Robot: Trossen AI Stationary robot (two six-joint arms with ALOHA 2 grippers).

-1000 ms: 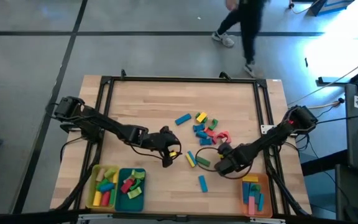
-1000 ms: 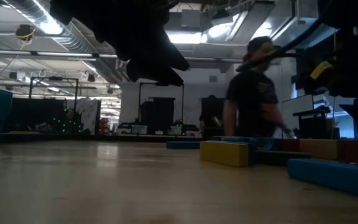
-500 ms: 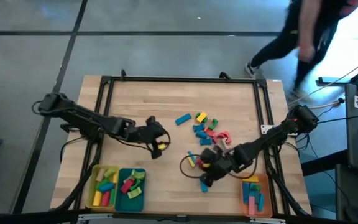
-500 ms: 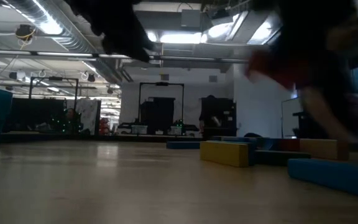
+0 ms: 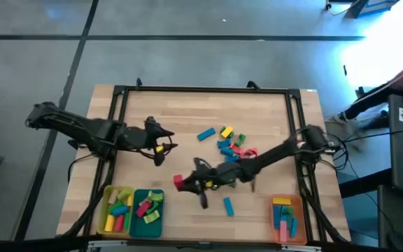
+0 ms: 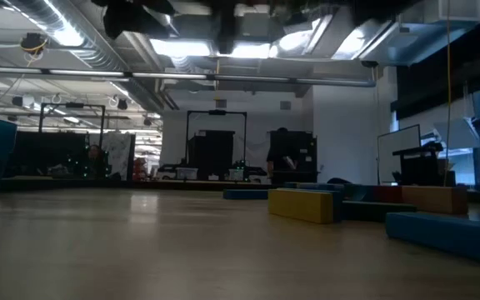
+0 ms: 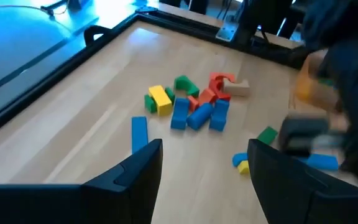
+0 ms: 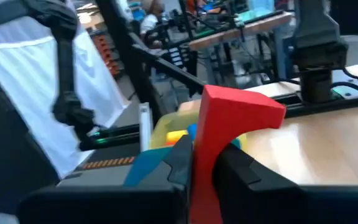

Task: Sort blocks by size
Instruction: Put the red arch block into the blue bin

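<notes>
Up close, right gripper (image 8: pixel 205 163) gripping red block (image 8: pixel 229 130).

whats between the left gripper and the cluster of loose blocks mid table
Bare wood. In the high view nothing lies between the left gripper and the loose blocks; the left wrist view shows the same empty stretch of table.
</notes>
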